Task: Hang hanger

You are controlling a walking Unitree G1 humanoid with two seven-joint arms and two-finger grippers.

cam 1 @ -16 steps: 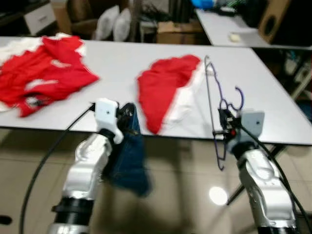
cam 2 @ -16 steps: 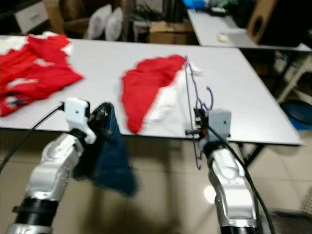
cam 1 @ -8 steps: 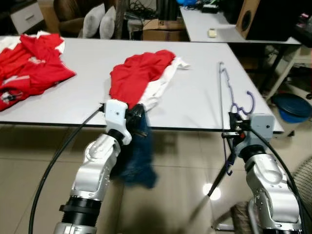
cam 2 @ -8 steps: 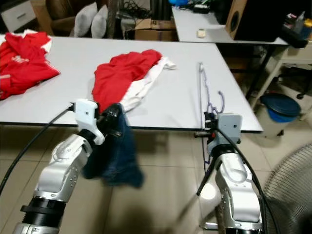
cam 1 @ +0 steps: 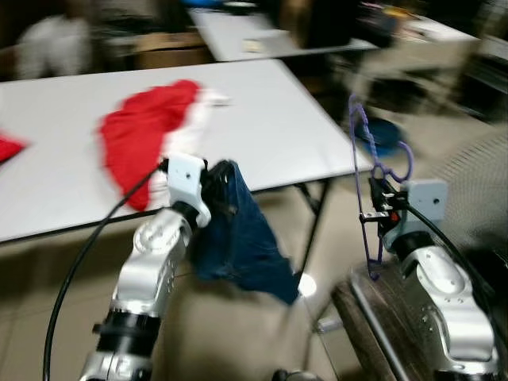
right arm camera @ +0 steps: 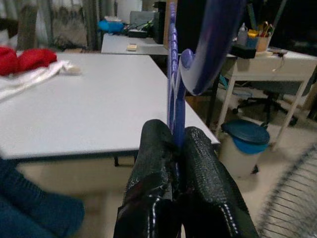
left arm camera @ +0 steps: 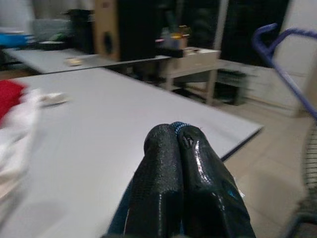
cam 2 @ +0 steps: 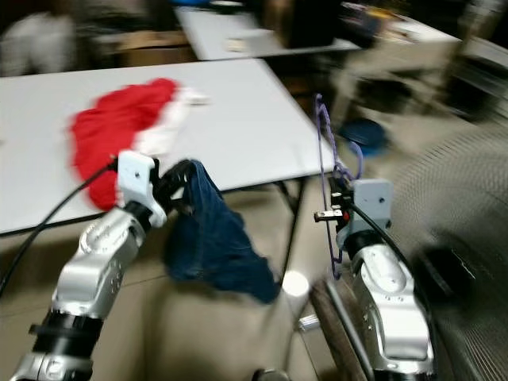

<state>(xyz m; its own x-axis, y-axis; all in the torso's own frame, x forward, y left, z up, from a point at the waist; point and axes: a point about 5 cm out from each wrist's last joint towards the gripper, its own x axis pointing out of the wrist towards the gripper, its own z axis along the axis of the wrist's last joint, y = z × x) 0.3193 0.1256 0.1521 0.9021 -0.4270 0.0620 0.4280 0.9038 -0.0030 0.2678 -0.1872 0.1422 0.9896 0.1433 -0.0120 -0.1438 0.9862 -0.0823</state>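
Note:
My left gripper (cam 1: 221, 181) is shut on a dark blue garment (cam 1: 242, 250) that hangs from it in front of the white table (cam 1: 262, 119). In the left wrist view the black fingers (left arm camera: 171, 183) are pressed together with blue cloth (left arm camera: 177, 126) between them. My right gripper (cam 1: 376, 209) is shut on a thin purple hanger (cam 1: 367, 155), held on end with its hook out to the right, beyond the table's right corner. The right wrist view shows the fingertips (right arm camera: 158, 163) clamped on the hanger's wire (right arm camera: 173, 74). These views are blurred.
A red and white garment (cam 1: 147, 131) lies on the table. A second table (cam 1: 238, 36) stands behind. A blue-lidded bin (right arm camera: 245, 141) sits on the floor past the table's right corner. A fan grille (cam 2: 460, 238) is close at the right.
The whole picture has swung to the right, so the table and red garment now sit further left. Both grippers keep their hold; the blue garment swings out to the right.

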